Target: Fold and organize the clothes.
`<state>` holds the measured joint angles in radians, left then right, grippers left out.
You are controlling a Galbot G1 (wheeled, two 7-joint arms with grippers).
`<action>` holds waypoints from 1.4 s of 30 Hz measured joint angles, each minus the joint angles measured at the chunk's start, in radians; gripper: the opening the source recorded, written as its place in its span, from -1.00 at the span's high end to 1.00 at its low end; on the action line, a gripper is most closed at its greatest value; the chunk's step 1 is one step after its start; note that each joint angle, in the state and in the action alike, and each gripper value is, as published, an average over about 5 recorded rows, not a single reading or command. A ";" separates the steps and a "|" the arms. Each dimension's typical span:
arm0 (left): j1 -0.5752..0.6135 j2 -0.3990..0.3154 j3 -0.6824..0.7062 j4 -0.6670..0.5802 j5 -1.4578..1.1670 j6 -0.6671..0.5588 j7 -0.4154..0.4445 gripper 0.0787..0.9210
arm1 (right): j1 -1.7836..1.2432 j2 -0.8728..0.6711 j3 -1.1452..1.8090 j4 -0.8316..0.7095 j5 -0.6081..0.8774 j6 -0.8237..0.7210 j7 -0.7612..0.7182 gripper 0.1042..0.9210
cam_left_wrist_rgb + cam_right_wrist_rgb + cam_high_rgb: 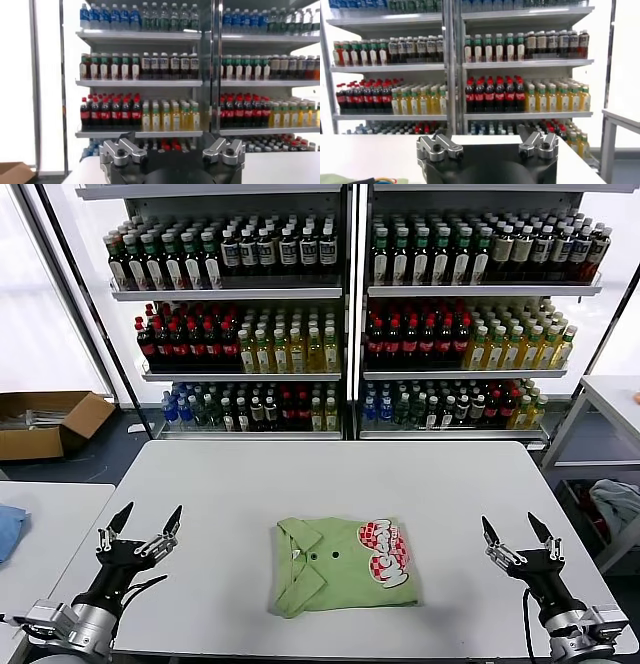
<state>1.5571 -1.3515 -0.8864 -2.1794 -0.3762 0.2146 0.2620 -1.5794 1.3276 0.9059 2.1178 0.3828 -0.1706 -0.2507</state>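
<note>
The clothes, a light green polo shirt [340,566], lie folded into a compact rectangle on the white table [330,484], collar to the left and the red-and-white checkered logo facing up. My left gripper [146,526] hovers open over the table's left edge, well left of the shirt, with nothing between its fingers. Over the right front of the table my right gripper [516,534] stands open and empty, right of the shirt. A green corner of the shirt [335,178] shows in the right wrist view. Both wrist views look at the shelves, with each gripper's jaws spread wide.
Shelves of bottles [340,314] stand behind the table. A cardboard box [45,422] sits on the floor at the left. A blue cloth [8,529] lies on a side table at far left; a grey-white cloth [620,504] lies low at far right.
</note>
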 measured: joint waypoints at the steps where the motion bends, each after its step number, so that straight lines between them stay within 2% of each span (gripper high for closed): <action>1: 0.001 -0.003 -0.006 0.000 0.002 -0.001 0.005 -0.77 | -0.003 0.001 0.004 -0.001 -0.001 0.003 -0.001 -0.76; 14: 0.010 -0.018 -0.052 -0.005 0.014 -0.006 0.041 -0.77 | -0.013 0.012 0.031 -0.015 -0.012 0.034 -0.003 -0.76; 42: 0.007 -0.017 -0.096 0.010 -0.002 -0.008 0.060 -0.77 | -0.006 0.016 0.049 -0.028 0.004 0.028 -0.003 -0.76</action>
<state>1.5640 -1.3680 -0.9829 -2.1696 -0.3784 0.2067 0.3216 -1.5849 1.3439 0.9550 2.0901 0.3870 -0.1426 -0.2536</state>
